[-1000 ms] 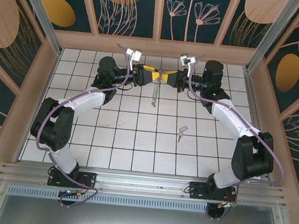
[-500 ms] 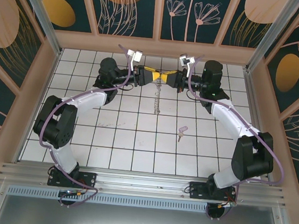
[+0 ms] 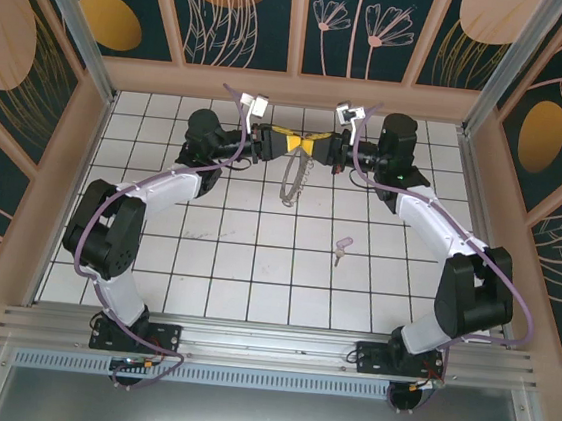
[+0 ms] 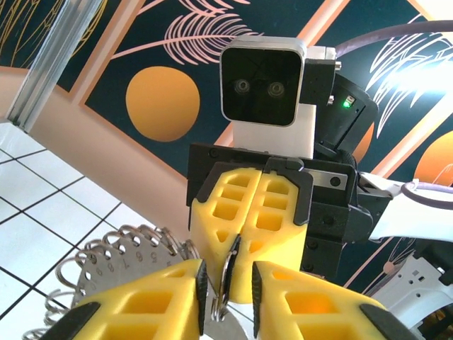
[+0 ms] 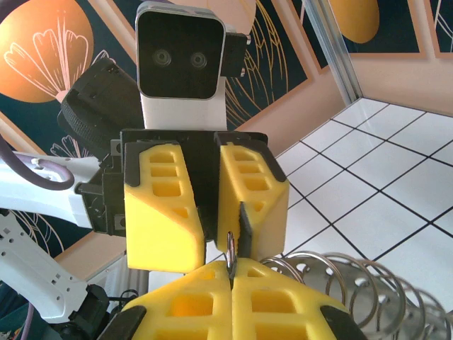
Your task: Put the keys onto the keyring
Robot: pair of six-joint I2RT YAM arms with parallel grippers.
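The keyring (image 3: 292,180), a thin grey loop edged with small metal rings, hangs above the back tiles between the two grippers. My right gripper (image 3: 314,146) is shut on one of its small rings (image 5: 230,248), pinched at the fingertips (image 5: 269,283). My left gripper (image 3: 285,143) faces it nose to nose. Its jaws stand narrowly open around that same small ring (image 4: 225,280), with a gap on each side. The numbered loop (image 4: 106,265) fans out to the left below. The key (image 3: 343,245), with a lilac-pink head, lies alone on the tiles in front of the right arm.
The tiled floor (image 3: 256,258) is boxed in by a wooden frame (image 3: 294,89) with patterned panels close behind both grippers. Purple cables run along each arm.
My left gripper's jaws have narrowed around the small ring. The hanging keyring has swung from edge-on to showing its loop. The right gripper has kept its grip.
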